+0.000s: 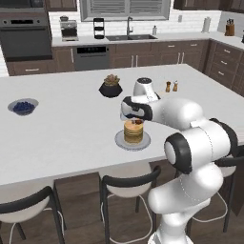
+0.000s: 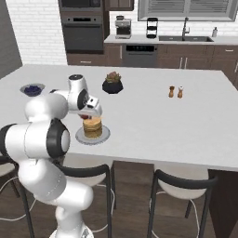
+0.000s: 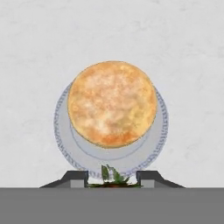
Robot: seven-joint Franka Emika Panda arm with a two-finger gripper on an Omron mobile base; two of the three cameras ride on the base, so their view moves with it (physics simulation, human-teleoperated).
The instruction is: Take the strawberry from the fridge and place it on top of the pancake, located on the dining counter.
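1. From the hand view I see my gripper (image 3: 112,180) clenched on the strawberry (image 3: 113,177): its green leaves and a sliver of dark red sit between the two dark finger tips, so the fruit is held, not yet set down.

2. The pancake (image 3: 112,103) lies straight ahead along the line of the hand, a golden stack on its small white plate (image 3: 61,131). In this view the strawberry lines up with the near rim of the plate rather than the middle of the stack.

3. In the left base view the gripper (image 1: 136,119) hangs just above the top of the pancake (image 1: 133,133), and a speck of dark red, the strawberry (image 1: 138,121), shows right at the top of the stack. I cannot tell whether it touches yet.

4. The right base view agrees: the hand sits just over the stack (image 2: 92,128), towards its near-left side, on the dining counter (image 2: 148,116).

5. My judgement: the move turns on that small offset. The stack's centre lies a little farther out from the fruit, so I would nudge the hand outwards over the middle, lower gently, then let go.

6. The stack is round, so no long axis matters; a drop near the edge could roll off onto the plate.
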